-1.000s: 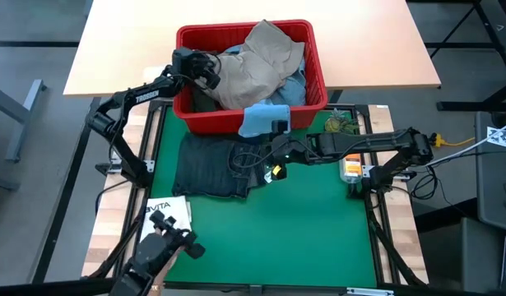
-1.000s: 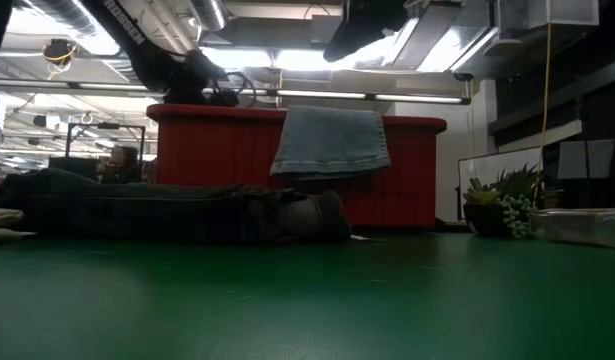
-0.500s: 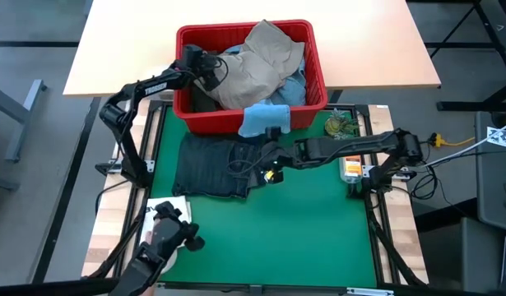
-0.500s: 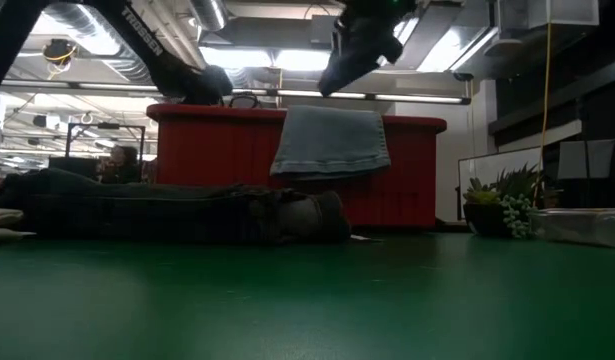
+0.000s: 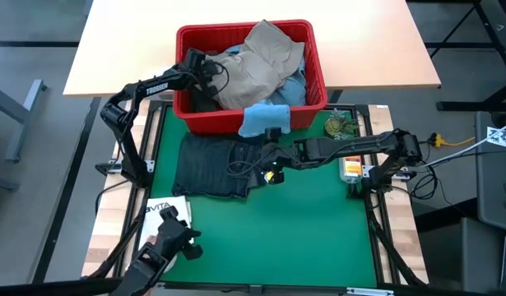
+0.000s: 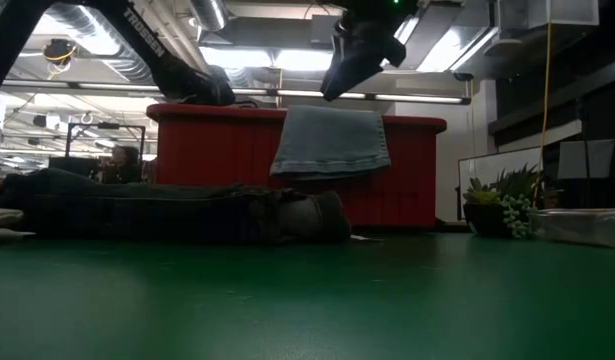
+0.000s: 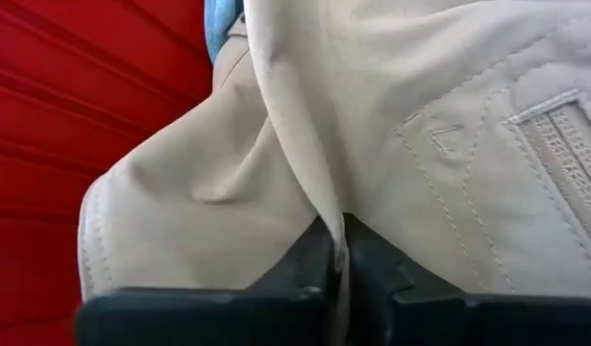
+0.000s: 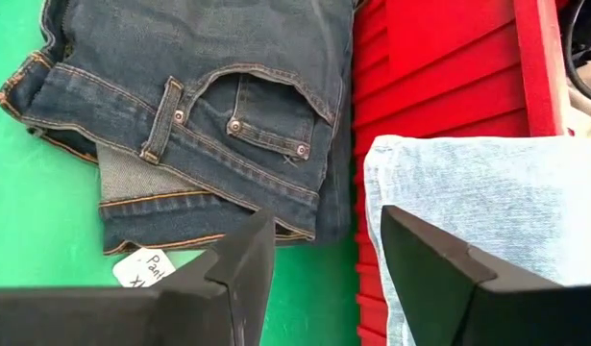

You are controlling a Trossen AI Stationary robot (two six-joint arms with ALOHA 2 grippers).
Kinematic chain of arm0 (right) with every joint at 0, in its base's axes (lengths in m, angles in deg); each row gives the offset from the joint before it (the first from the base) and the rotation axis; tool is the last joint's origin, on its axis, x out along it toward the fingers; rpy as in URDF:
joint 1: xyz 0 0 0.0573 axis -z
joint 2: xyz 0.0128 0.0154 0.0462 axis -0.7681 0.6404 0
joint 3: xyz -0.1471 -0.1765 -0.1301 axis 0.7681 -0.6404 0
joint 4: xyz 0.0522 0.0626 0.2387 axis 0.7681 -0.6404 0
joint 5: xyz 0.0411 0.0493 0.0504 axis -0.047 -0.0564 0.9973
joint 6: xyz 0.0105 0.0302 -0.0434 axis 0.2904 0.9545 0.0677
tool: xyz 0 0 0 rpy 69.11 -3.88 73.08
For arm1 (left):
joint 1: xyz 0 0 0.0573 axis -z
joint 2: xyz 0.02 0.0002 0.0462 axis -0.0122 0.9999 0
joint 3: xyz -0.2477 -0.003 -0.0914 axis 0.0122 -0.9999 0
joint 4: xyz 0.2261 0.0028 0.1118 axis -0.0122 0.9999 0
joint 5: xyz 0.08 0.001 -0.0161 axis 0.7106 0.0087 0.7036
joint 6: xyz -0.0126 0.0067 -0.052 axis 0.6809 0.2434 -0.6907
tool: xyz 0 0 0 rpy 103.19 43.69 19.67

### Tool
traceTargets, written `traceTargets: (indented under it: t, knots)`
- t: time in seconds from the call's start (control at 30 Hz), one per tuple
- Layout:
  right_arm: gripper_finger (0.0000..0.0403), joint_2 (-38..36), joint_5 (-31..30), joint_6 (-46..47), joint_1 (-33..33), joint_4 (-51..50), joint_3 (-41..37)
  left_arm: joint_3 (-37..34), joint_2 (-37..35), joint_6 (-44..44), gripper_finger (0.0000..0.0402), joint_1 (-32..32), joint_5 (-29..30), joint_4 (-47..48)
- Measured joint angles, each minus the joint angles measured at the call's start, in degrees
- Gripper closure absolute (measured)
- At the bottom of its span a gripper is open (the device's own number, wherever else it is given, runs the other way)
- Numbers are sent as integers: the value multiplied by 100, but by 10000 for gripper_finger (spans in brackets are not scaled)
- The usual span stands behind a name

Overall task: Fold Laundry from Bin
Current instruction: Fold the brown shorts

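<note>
The red bin [image 5: 244,27] stands at the table's far middle, piled with khaki trousers [image 5: 257,62] and other laundry. My left gripper [image 5: 211,74] reaches into the bin's left part and is shut on the khaki trousers [image 7: 449,144]. Light blue jeans [image 5: 262,117] hang over the bin's near rim. Folded dark navy jeans [image 5: 211,164] lie flat on the green mat in front of the bin. My right gripper [image 8: 324,269] hovers open above their right end [image 8: 228,106], beside the hanging light blue jeans [image 8: 487,202]. My left gripper pinches a raised fold of the khaki trousers [image 7: 319,197] between its two fingers [image 7: 305,264]. It comes slanting down from the table's left. The fold stands up out of the shut fingers, and the rest of the trousers lies on the pile in the bin.
A white tote [image 5: 166,210] lies at the mat's near left corner, with a dark leader arm [image 5: 166,238] over it. A small plant [image 5: 341,125] and an orange object [image 5: 351,167] sit at the mat's right side. The mat's near half is bare green.
My left gripper has dipped lower into the bin against the khaki trousers, and its wrist has rolled. My right gripper has come down a little and toward the table's left, over the dark jeans' right end. The laundry has not visibly shifted.
</note>
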Motion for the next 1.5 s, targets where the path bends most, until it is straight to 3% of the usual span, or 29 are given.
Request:
traceTargets:
  t: [0.3,0.5,0.8,1.2,1.33,1.5]
  knots:
    - [212,0,2,-2,0,-671,346,319,-16,-370,400,275,62,280]
    - [212,-4,-32,-2,0,-1458,781,1297,-22,-631,401,599,-25,850]
    - [212,-79,-856,-23,0,-2849,1321,3106,-24,-1190,401,1154,-837,1688]
    - [212,-1107,-2070,10,0,-3620,1335,5328,-28,-1202,401,2400,-1033,2299]
    - [212,-1512,-2209,22,0,-3758,1335,6011,-30,-1202,401,2804,-1033,2341]
    - [212,-1971,-2211,22,0,-3831,1335,6070,-280,-1196,401,3255,-1024,1841]
